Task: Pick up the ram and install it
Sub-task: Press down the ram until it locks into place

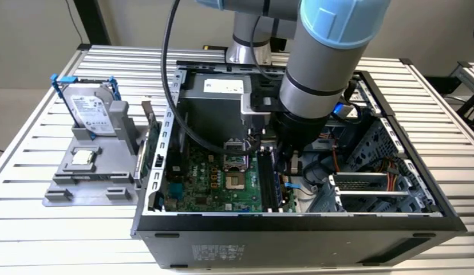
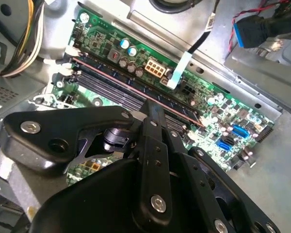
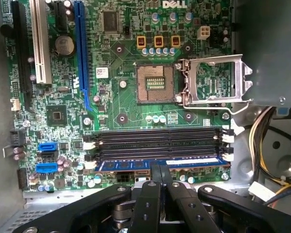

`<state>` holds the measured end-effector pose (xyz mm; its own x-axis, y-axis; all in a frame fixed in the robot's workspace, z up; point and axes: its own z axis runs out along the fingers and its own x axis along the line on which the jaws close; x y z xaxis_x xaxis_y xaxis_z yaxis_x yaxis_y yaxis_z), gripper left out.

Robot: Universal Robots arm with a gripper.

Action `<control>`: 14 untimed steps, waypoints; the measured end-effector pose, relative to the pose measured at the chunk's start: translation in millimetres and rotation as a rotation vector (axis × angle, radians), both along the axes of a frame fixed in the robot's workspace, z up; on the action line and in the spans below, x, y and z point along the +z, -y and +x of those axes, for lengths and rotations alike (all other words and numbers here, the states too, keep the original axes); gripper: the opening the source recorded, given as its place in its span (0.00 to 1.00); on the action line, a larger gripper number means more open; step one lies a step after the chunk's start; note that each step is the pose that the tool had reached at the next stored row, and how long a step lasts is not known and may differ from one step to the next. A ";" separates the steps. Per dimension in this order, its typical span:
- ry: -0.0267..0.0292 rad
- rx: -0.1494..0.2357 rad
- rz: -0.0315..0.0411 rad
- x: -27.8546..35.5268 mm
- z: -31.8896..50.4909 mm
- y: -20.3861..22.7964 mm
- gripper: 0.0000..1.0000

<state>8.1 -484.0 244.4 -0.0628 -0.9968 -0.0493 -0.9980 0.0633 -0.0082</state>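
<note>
The ram [image 3: 194, 161] is a thin blue-green stick lying along the outermost of the long black memory slots [image 3: 160, 143], at the motherboard's edge. In the second wrist view the ram [image 2: 106, 73] shows as a narrow strip with a reddish top edge. My gripper [image 3: 159, 167] stands right over the middle of the stick, its two black fingers pressed together with nothing visible between them. The tip of the gripper [image 2: 153, 104] reaches the slots. In the exterior view the gripper [image 1: 287, 165] is down inside the open computer case [image 1: 298, 220], under the arm.
An open CPU socket [image 3: 155, 85] with its raised metal frame [image 3: 216, 80] lies beyond the slots. A blue expansion slot [image 3: 80, 53] and yellow cables [image 3: 262, 131] flank the board. Outside the case, a hard drive [image 1: 92, 112] stands in a grey holder on the exterior view's left.
</note>
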 end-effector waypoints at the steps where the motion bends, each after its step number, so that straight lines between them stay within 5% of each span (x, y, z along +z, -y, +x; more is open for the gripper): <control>1: 0.0001 0.001 -0.0001 -1.8 -0.3 0.0 0.00; 14: -0.0003 0.001 -0.0018 -24.8 -0.9 -2.6 0.00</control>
<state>7.2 -481.4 219.6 -0.0615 -0.9970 -0.0475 -0.9980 0.0620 -0.0080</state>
